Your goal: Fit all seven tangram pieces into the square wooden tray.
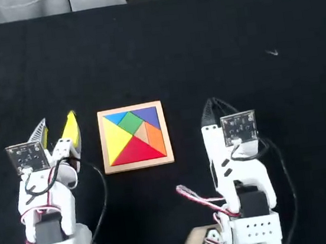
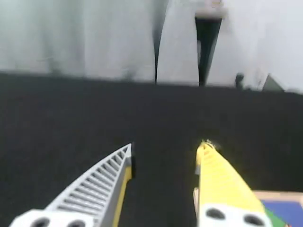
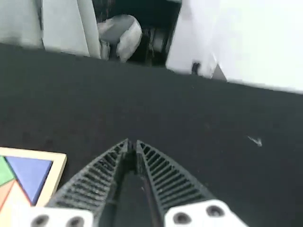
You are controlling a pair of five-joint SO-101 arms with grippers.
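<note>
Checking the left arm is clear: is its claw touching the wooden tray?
Apart. The high view shows a strip of black table between the left claw and the wooden tray.

Multicoloured tangram pieces (image 1: 133, 134), black table (image 1: 201, 46)

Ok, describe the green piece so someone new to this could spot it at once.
On the black table, the square wooden tray lies near the middle of the high view. Inside it, the green piece sits at the middle of the edge nearest the top of that view. It is the only green one, with a light blue piece on one side and a dark blue piece on the other.
</note>
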